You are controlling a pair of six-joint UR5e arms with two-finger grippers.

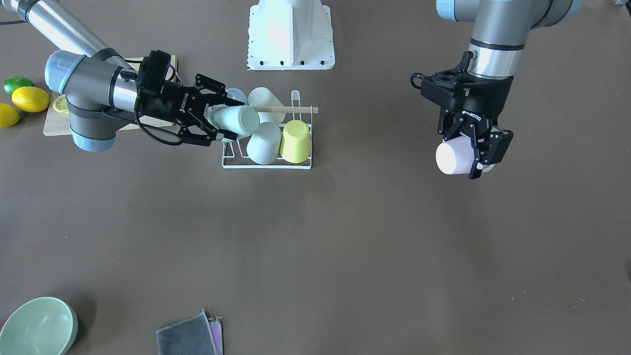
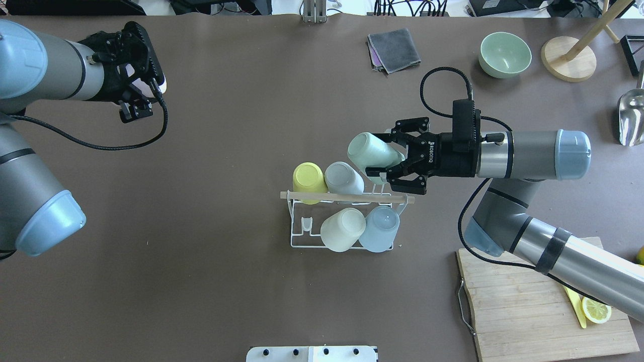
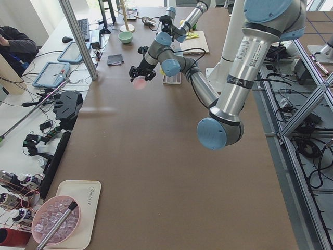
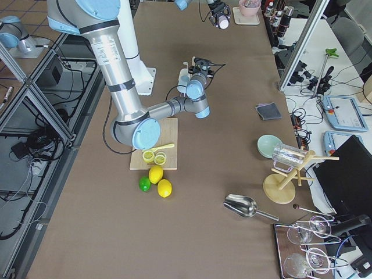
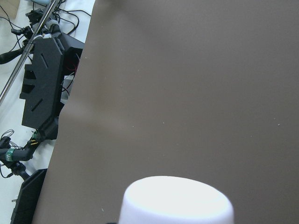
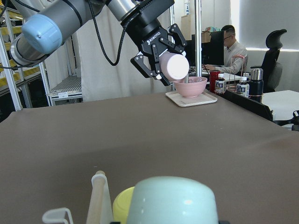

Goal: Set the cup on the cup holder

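The cup holder (image 2: pixel 302 236) is a white wire rack with a light wooden rod (image 2: pixel 347 197) across its top, mid-table. On its prongs sit a yellow cup (image 2: pixel 308 180), a grey-white cup (image 2: pixel 343 178), a cream cup (image 2: pixel 343 229) and a light blue cup (image 2: pixel 380 229). My right gripper (image 2: pixel 385 153) is shut on a pale mint cup (image 2: pixel 370 151), tilted on its side over the rack's right far corner; it also shows in the front view (image 1: pixel 239 121). My left gripper (image 1: pixel 480 158) is shut on a pale pink cup (image 1: pixel 453 158), held in the air far from the rack.
A wooden cutting board (image 2: pixel 533 306) with a lemon slice (image 2: pixel 596 310) lies at the near right. A green bowl (image 2: pixel 504 54), a grey cloth (image 2: pixel 394 49), a wooden stand (image 2: pixel 568 65) and a metal scoop (image 2: pixel 631 118) stand along the far right. Lemons (image 1: pixel 29 98) and a lime (image 1: pixel 17 85) lie beside the board.
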